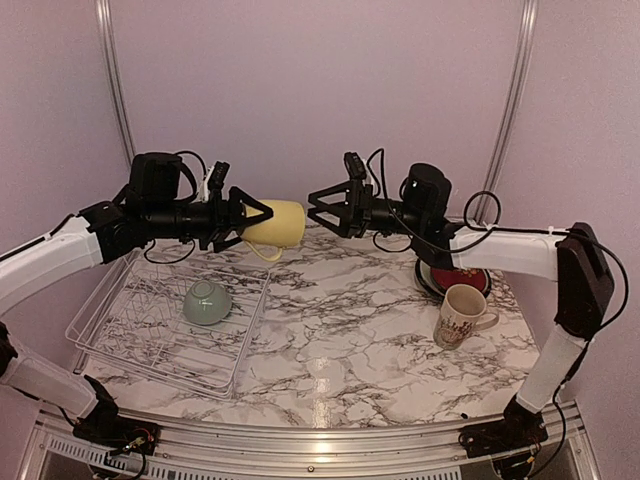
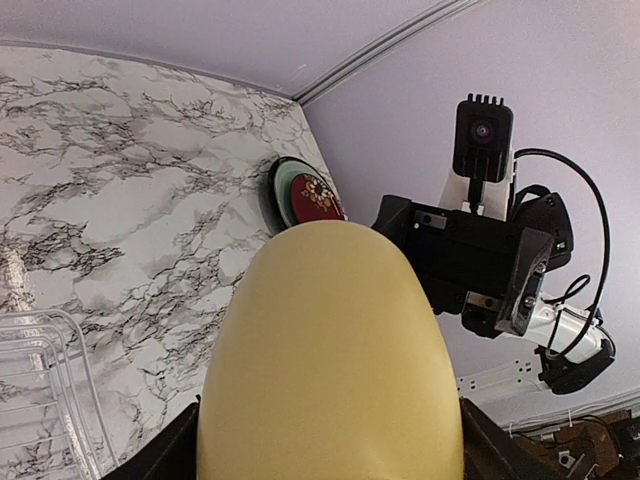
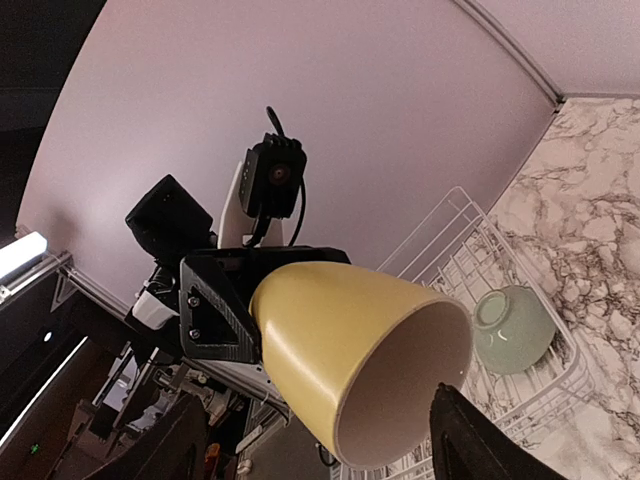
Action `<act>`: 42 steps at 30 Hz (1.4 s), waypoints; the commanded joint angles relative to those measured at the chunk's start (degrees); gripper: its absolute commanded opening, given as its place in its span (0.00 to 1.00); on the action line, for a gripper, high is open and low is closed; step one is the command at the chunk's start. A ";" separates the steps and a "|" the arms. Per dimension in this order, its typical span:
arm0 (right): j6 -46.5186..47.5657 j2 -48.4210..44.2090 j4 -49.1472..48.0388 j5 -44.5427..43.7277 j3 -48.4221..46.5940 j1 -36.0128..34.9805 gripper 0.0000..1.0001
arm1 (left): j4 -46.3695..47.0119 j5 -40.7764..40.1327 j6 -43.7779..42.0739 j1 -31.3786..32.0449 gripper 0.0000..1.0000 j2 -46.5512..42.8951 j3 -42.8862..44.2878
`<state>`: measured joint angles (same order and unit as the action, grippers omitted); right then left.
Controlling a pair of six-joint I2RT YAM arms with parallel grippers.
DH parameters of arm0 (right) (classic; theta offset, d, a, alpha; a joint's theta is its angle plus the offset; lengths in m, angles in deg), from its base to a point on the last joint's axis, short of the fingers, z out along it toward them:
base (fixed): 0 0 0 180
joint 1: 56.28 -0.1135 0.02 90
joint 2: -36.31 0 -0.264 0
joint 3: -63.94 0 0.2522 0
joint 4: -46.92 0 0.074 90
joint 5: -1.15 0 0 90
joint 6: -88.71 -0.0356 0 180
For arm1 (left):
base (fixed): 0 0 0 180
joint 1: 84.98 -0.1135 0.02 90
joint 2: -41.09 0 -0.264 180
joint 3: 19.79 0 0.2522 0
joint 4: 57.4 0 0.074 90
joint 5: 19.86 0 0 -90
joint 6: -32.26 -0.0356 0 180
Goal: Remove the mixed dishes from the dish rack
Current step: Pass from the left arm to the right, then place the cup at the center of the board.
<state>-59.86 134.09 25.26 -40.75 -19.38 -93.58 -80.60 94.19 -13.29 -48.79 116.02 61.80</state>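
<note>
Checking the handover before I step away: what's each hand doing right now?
Left hand: closed on the pale yellow mug, held in the air.
Right hand: open, holding nothing, facing the mug's mouth.

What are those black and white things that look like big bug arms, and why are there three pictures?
They are two robot arms, each ending in a two-finger claw called a gripper. One picture comes from a camera high above the marble table. The other two come from little cameras on each arm's wrist, so each one sees the other arm up close.

The left gripper holds a pale yellow mug up in the air, lying sideways. The right gripper is open, holds nothing, and faces the mug.

On the table's left side is a white wire dish rack with a small pale green bowl upside down in it. On the right stand a cream floral mug and a stack of plates, the top one dark red.
</note>
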 commanded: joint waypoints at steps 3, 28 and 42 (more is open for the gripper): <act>-12.20 5.28 -16.31 4.79 -3.45 -3.61 0.70 | 18.65 6.86 6.44 -0.32 0.00 -0.76 -2.53; 10.26 -8.13 9.30 -3.67 1.75 -4.56 0.00 | 24.88 9.07 7.99 -0.36 0.96 -0.19 -12.13; 29.03 -26.12 72.80 -31.03 6.58 -9.10 0.00 | -0.65 -10.00 -8.46 -3.23 0.99 -6.62 -6.05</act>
<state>-35.21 112.32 77.43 -60.62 -11.25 -98.94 -75.74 88.18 -16.96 -51.85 110.71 53.93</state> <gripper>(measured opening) 0.058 0.989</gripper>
